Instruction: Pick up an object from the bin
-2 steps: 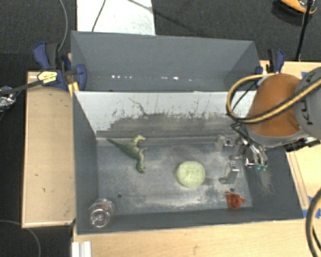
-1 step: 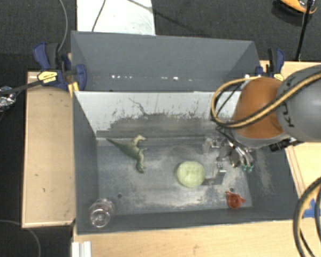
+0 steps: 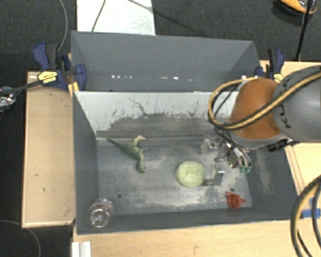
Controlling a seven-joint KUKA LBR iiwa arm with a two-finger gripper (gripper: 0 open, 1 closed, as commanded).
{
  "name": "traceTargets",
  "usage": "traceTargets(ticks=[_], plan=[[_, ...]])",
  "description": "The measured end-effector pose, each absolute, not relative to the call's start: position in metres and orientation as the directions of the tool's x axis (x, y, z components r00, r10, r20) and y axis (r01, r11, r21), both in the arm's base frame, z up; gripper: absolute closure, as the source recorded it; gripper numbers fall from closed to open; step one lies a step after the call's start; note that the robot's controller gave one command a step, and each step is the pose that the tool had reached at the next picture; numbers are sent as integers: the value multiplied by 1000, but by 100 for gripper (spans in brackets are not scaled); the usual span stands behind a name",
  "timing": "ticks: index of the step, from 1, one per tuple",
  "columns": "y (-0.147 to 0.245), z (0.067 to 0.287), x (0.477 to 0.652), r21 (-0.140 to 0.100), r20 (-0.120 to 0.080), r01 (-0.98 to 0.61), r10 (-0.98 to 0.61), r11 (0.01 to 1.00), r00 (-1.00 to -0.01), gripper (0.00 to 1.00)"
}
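My gripper (image 3: 219, 164) is low in the right half of the bin, just right of a pale green ball (image 3: 190, 174) that lies on the bin floor. The ball touches or nearly touches the gripper's left side; nothing shows as held. A small red thing (image 3: 235, 199) lies on the floor below and right of the gripper, near the front wall. A green toy dinosaur (image 3: 136, 150) lies left of the middle, apart from the gripper.
A clear, round, glass-like thing (image 3: 100, 213) sits in the front left corner. The arm with its orange cover and cables comes in over the bin's right rim. Bare floor lies between the dinosaur and the ball.
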State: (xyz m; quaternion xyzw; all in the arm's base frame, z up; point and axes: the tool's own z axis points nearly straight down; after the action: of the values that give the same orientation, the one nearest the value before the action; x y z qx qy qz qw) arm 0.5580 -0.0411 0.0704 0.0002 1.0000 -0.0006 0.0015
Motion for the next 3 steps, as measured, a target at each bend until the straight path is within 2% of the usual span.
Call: traceTargets(ticks=[1, 2, 3], plan=[[-17, 86, 560, 2, -7, -191, -191, 981, -981, 0], [1, 83, 562, -4, -7, -311, -311, 951, -951, 0], [33, 75, 562, 0, -5, -201, -201, 980, -980, 0]])
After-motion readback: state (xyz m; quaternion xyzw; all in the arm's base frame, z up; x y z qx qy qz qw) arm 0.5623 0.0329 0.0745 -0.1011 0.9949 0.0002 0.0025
